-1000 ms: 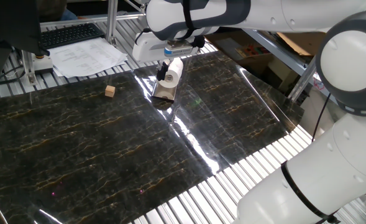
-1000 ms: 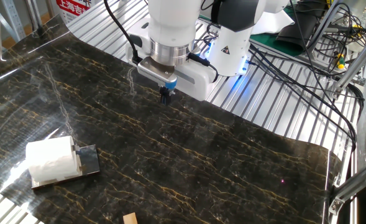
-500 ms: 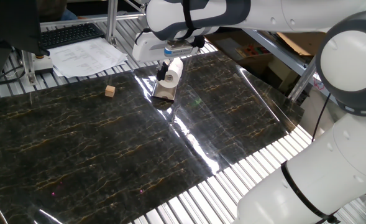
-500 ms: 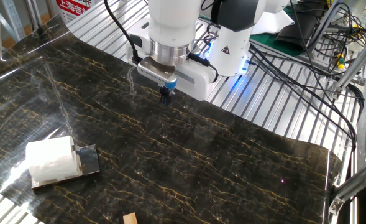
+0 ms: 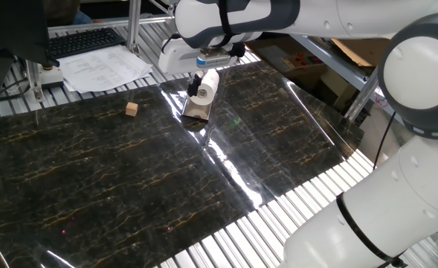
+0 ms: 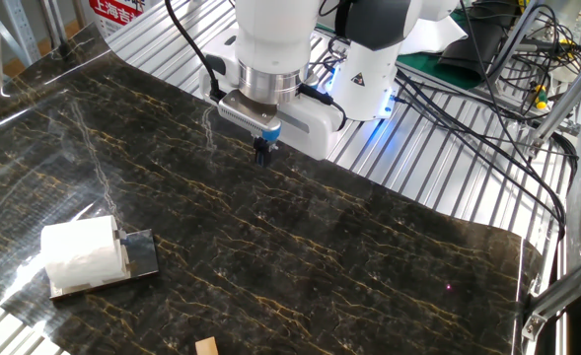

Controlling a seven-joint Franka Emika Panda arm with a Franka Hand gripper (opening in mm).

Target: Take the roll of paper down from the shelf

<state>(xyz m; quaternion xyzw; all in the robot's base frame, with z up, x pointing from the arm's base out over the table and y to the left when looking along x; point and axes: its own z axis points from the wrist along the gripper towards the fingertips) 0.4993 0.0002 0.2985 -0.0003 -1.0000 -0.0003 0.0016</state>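
Near edge, one fixed view: the arm's big white links (image 5: pixel 397 186) fill the right foreground, over the ribbed metal table (image 5: pixel 300 216). A dark marble-pattern mat (image 5: pixel 129 171) covers most of the table, with a glare streak across its middle.

Near the mat's far edge: small wood cube (image 5: pixel 131 109) sits alone, well left of the shelf.

Far side of mat: roll (image 5: pixel 207 85) is on the shelf (image 5: pixel 196 110), pale base flat on the mat. Not taken down yet. In the other fixed view the roll (image 6: pixel 78 251) lies on its side on the base plate (image 6: pixel 137 258), near that view's bottom-left edge, and the cube (image 6: pixel 206 345) is just visible at the bottom.

Gripper (image 6: pixel 262 150) hangs from the wrist, pointing down, above the mat and well apart from the roll in the other fixed view. In one fixed view the gripper (image 5: pixel 217 53) shows in front of the roll's left end, not touching. Fingers look pressed together with nothing between them, so closed and empty.

Behind the mat: printed sheets (image 5: pixel 103 68) and a keyboard (image 5: pixel 85 41) at far left. The other fixed view shows the arm base (image 6: pixel 369 59) with blue lights and a tangle of cables (image 6: pixel 507 59).
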